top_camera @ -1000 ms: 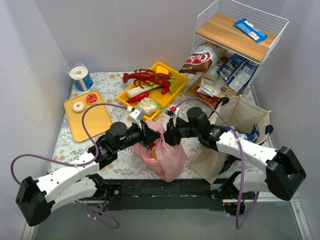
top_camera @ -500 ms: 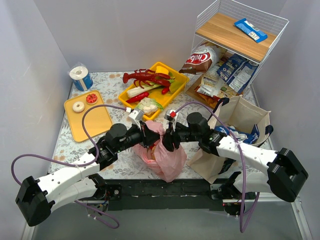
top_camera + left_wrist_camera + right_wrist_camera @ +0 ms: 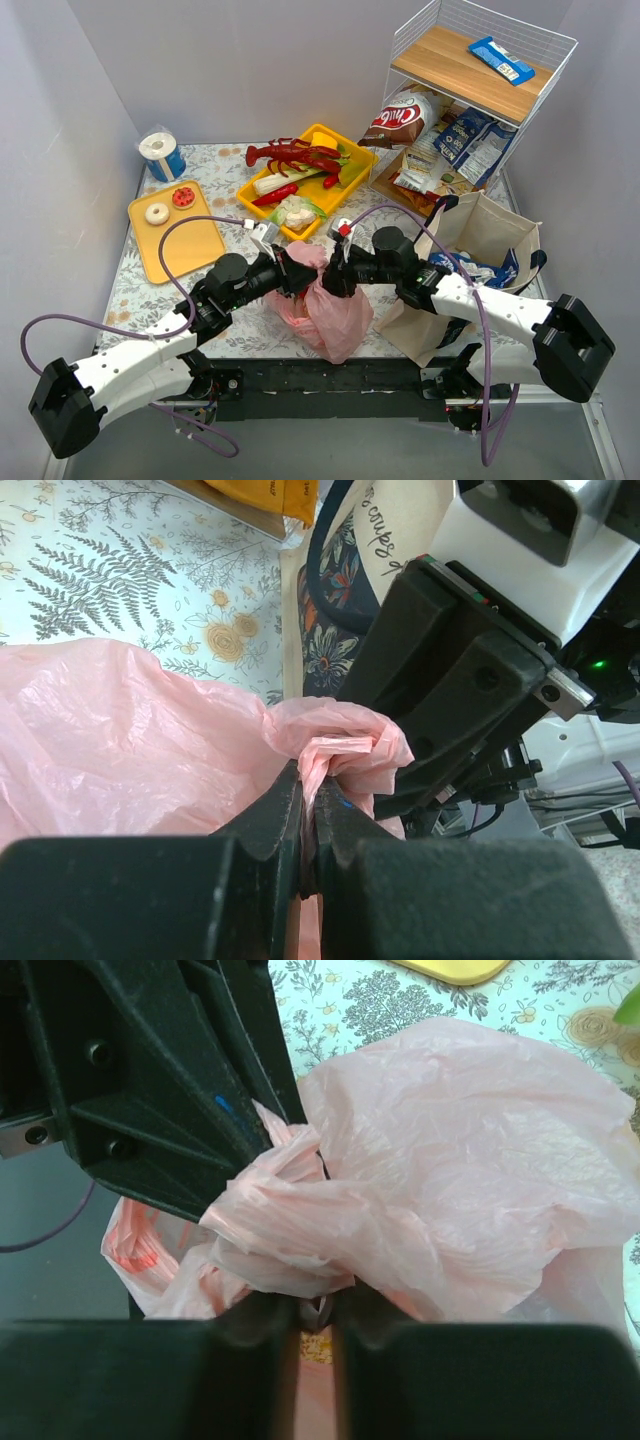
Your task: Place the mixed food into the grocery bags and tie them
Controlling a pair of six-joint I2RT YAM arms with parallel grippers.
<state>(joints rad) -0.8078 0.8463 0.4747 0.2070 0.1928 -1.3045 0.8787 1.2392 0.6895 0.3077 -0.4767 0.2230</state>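
The pink grocery bag (image 3: pixel 335 315) sits filled at the near middle of the table, its top bunched up between both grippers. My left gripper (image 3: pixel 302 272) is shut on a twisted pink handle (image 3: pixel 345 748), which runs between its jaws (image 3: pixel 310 780). Facing it, my right gripper (image 3: pixel 328 279) has its jaws nearly together on a wad of the pink bag's plastic (image 3: pixel 300 1230) at its fingertips (image 3: pixel 318 1310). The beige tote (image 3: pixel 497 232) stands open to the right with packets inside. More mixed food lies in the yellow bin (image 3: pixel 325 137) and on the wire shelf's lower level (image 3: pixel 450 150).
An orange tray (image 3: pixel 190 245) with a doughnut and a red slice lies at the left. A paper roll in blue wrap (image 3: pixel 160 155) stands at the back left. A wire shelf (image 3: pixel 560 45) with a wooden top holds a blue packet at the back right.
The right gripper opened a little and closed again on the pink plastic, shifting slightly left. The left gripper kept its grip and turned a little at the wrist.
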